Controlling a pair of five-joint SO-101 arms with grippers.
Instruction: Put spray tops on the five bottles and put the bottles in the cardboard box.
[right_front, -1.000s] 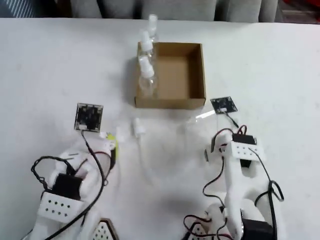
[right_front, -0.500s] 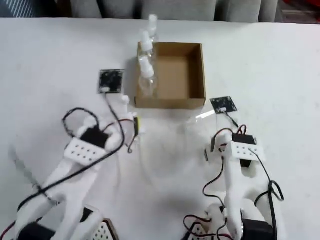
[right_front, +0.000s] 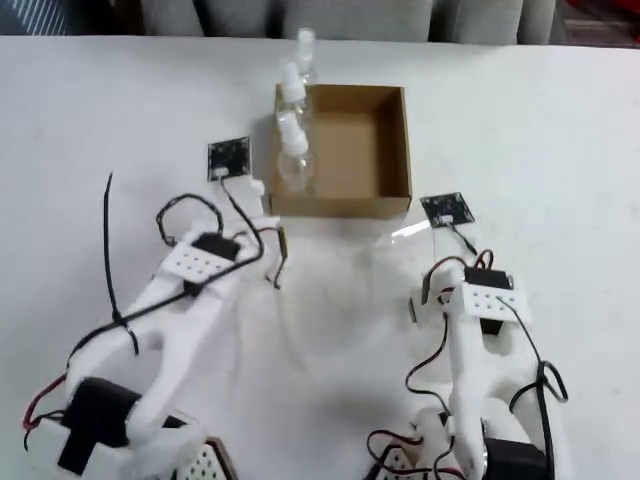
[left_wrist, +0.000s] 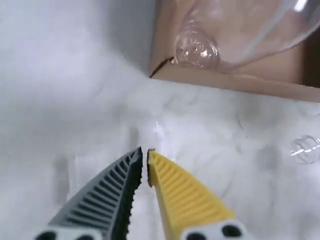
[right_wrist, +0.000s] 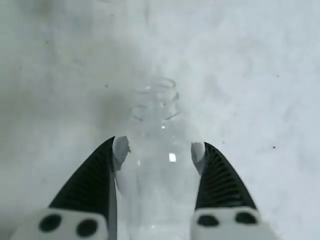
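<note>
High view, bottles (right_front: 292, 150) at cardboard box (right_front: 340, 207) rim

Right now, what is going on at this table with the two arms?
The right gripper is closed on a clear bottle with no spray top, just in front of the cardboard box. The left gripper, fingers shut, is low over the table near the box's front left corner. Three topped bottles stand at the box's left wall.

Robot lab: white table (right_front: 90, 110), loose cables (right_front: 108, 250).
</note>
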